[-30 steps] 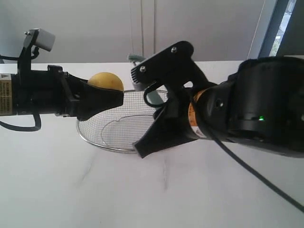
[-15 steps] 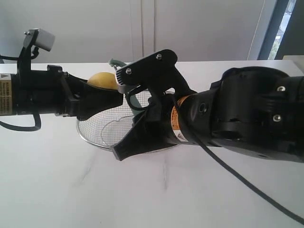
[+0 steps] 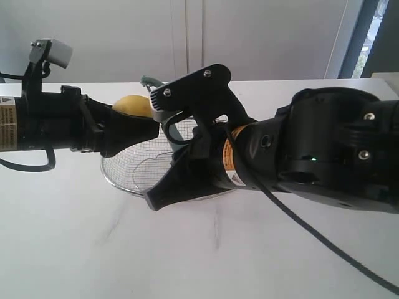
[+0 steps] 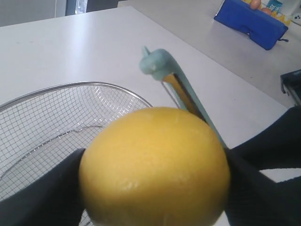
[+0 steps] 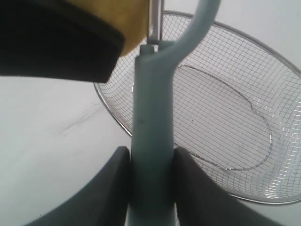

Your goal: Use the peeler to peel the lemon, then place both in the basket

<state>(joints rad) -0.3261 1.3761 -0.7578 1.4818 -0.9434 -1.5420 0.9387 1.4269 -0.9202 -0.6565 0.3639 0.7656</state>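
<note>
Above the basket (image 3: 134, 168), peeler (image 4: 162, 63) shifted closer, blade seemingly touching lemon (image 4: 155, 165).

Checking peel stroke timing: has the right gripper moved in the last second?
Yes. Above the basket, the right gripper, shut on the peeler, has shifted left over the rim, closer to the lemon.

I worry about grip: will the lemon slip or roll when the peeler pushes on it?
The lemon looks round and smooth, so it may turn in the left claw under the peeler. It shows no dent where clamped, so probably firm. Released, it would likely roll.
</note>
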